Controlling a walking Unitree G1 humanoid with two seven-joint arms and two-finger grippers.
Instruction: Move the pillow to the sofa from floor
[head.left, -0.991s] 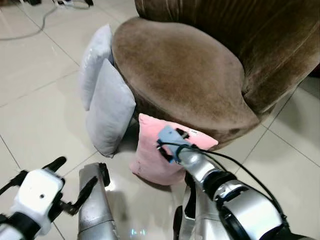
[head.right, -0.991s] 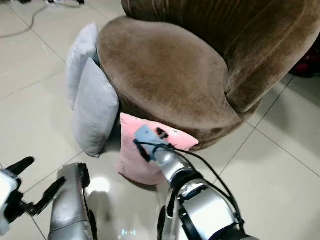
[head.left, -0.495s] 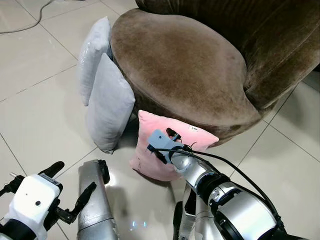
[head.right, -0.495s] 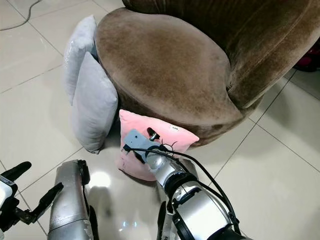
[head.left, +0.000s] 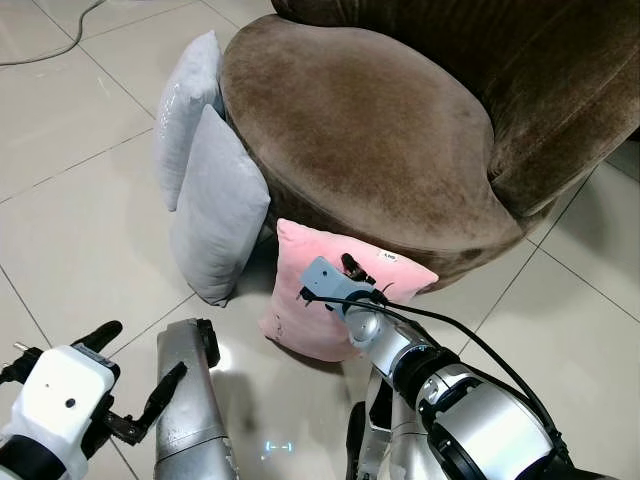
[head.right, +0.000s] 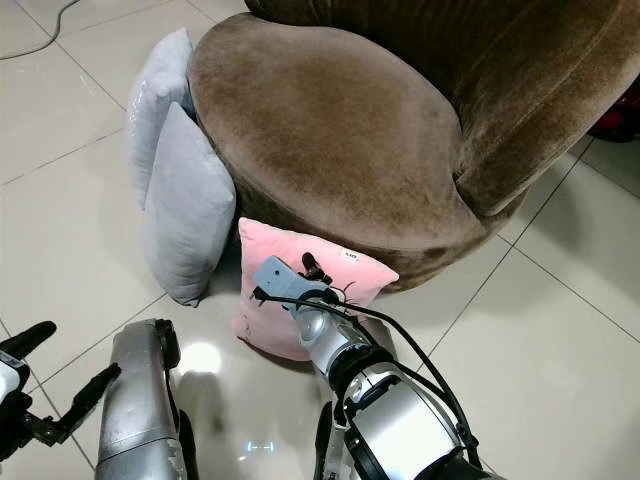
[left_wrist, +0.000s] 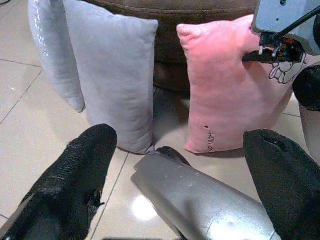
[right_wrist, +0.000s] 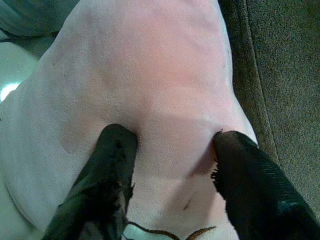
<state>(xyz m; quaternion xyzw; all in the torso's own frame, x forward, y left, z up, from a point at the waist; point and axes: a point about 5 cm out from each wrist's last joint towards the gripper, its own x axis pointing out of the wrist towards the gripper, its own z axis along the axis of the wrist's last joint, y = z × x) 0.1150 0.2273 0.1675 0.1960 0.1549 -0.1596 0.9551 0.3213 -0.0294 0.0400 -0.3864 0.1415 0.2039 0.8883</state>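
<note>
The right gripper (right_wrist: 167, 160) has its two black fingers (right_wrist: 107, 165) spread apart and pressed into the soft pink square pillow (head.left: 330, 300), not yet closed on it. The pillow stands on the tiled floor, leaning against the round brown velvet sofa (head.left: 360, 130). This looks like the grasping step; next, the fingers should pinch the fabric and lift it onto the sofa seat. The left gripper (left_wrist: 190, 165), fingers apart, hangs idle beside the sofa.

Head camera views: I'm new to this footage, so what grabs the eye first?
The pink pillow standing on the floor against the brown sofa, with the right claw pressed into its top, fingers open. Two grey pillows lean on the sofa's left side.
</note>
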